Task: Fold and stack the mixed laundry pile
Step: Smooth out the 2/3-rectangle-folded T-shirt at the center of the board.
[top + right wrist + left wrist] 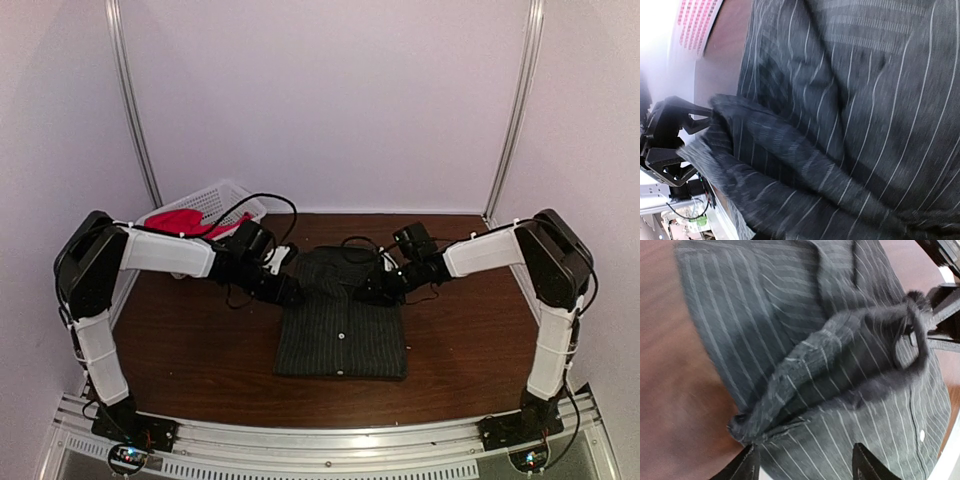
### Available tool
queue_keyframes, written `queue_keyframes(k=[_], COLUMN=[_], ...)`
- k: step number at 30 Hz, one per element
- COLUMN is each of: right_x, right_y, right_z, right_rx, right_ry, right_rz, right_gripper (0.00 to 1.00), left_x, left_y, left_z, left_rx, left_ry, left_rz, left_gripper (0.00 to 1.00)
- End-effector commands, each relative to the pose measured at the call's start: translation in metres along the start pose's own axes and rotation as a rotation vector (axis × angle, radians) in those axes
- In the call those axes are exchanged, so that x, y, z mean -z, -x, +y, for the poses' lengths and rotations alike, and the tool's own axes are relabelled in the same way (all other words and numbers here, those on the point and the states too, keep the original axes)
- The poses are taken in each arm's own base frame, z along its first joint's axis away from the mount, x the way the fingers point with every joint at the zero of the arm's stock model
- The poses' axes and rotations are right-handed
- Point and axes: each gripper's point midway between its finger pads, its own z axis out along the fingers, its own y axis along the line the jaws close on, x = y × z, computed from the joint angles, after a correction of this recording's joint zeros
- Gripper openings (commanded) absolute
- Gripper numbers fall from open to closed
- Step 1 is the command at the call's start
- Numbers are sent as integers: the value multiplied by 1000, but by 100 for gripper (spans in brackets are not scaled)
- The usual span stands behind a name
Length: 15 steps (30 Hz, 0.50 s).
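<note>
The dark charcoal pinstriped shirt (pixel 340 330) lies buttons-up in a folded rectangle at the table's middle. My left gripper (pixel 288 292) is at its upper left corner. In the left wrist view (pixel 806 462) its fingers stand wide apart over the cloth (pixel 765 315), with a raised fold (pixel 805 385) just beyond them. My right gripper (pixel 372 292) is at the upper right corner. Its fingers are hidden under shirt cloth (pixel 880 100) in its own view. The red-pink T-shirt (pixel 180 218) lies in the basket.
The white lattice basket (pixel 235 192) stands tilted at the back left against the wall. Black cables loop over the shirt's collar (pixel 355 245). The brown table (pixel 200 340) shows bare wood left and right of the shirt.
</note>
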Motion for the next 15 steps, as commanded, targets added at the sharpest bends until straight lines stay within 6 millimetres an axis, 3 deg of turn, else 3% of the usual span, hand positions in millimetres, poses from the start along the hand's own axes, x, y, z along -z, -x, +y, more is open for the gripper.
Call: queue_keyframes(k=[1, 5, 8, 12, 15], right_x=[-12, -21, -14, -2, 9], right_y=[21, 13, 14, 26, 42], right_z=[-25, -47, -52, -36, -1], right_rx=[-36, -63, -59, -13, 38], right_ry=[-51, -85, -104, -74, 17], right_rz=[-23, 14, 4, -32, -54], right_gripper=[30, 31, 34, 35, 36], left_x=[0, -13, -20, -23, -20], left_y=[41, 47, 51, 52, 54], left_z=[15, 23, 27, 29, 32], left_rx=[-35, -56, -63, -78, -83], left_ry=[27, 41, 53, 55, 74], left_rz=[-75, -54, -55, -60, -61], left_gripper=[66, 66, 67, 67, 68])
